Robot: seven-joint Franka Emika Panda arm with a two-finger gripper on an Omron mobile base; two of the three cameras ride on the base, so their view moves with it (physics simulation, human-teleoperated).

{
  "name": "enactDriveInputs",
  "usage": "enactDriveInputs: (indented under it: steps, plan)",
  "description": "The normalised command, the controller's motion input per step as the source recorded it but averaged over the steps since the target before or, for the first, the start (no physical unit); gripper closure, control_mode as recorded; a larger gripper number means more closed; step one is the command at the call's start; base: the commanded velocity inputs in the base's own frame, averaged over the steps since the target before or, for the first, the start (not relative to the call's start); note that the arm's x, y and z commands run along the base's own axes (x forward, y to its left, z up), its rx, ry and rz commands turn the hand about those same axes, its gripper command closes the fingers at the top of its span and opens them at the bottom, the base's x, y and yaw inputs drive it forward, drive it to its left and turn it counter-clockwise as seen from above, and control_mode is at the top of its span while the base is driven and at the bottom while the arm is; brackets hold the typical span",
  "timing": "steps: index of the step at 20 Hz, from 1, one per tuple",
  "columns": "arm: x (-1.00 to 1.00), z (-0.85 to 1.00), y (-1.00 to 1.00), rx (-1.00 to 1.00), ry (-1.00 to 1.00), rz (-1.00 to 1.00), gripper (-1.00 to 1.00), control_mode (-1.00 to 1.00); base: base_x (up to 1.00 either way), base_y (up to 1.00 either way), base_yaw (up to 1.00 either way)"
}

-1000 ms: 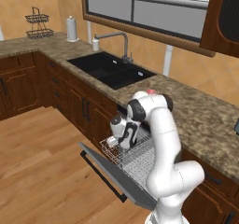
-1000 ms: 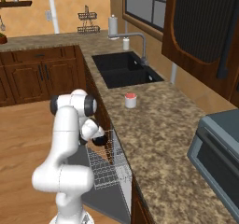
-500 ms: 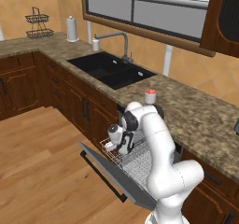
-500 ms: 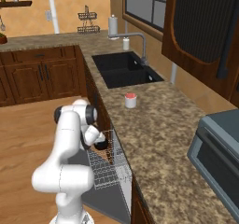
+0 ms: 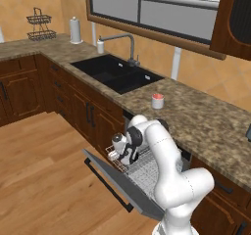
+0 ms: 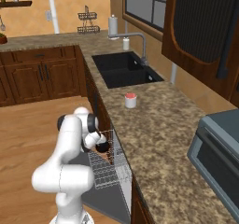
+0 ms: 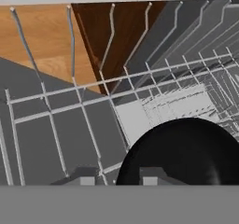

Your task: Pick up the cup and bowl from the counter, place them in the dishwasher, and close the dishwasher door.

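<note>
The arm bends down from the base to the open dishwasher [image 5: 147, 168], and the gripper [image 5: 119, 156] is low over the front left part of the white wire rack [image 6: 109, 171]. In the hand view the bowl [image 7: 184, 153] is black, glossy, round, and sits right at the fingertips [image 7: 151, 176]; one tip is in front of its rim, the other tip is to the left beside it. The fingers seem to be open around the bowl rim, w/ a wide gap between them. In the right base view the bowl [image 6: 103, 146] is a dark round shape at the hand, at the corner of the rack, approx. at the level of the wire tops. I cannot tell if it touches the rack floor.

The dishwasher door [image 5: 115, 182] is dropped fully open, flat and grey, w/ the dark bar handle [image 5: 108, 186] along its outer edge over the wood floor [image 5: 44, 180].

The cup [image 5: 157, 101] is white w/ a reddish inside. It stands upright on the counter [image 5: 206, 121], well apart from the gripper, to the right of the black sink [image 5: 115, 75]. In the right base view the cup [image 6: 130, 100] stands between the sink [image 6: 123, 69] and the dishwasher opening.
</note>
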Motion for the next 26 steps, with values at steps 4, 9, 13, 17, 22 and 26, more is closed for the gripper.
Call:
enactDriveInputs:
  steps: [4, 9, 13, 17, 22, 26]
  plan:
    - [-0.02, -0.02, 0.07, 0.0, -0.01, 0.0, -1.0, -1.0, 0.0, 0.0, 0.0]
    - [-0.48, 0.72, 0.13, 0.0, -0.12, 0.01, -1.0, -1.0, 0.0, 0.0, 0.0]
    - [-0.7, 1.0, 0.23, 0.0, -0.14, 0.01, -1.0, -1.0, 0.0, 0.0, 0.0]
    - [-0.62, 1.0, 0.2, 0.01, -0.04, 0.02, -1.0, -1.0, 0.0, 0.0, 0.0]
    - [-0.75, 1.0, 0.05, 0.01, 0.0, 0.07, -1.0, -1.0, 0.0, 0.0, 0.0]
    - [-0.86, 1.0, 0.0, 0.01, 0.0, 0.11, -1.0, -1.0, 0.0, 0.0, 0.0]
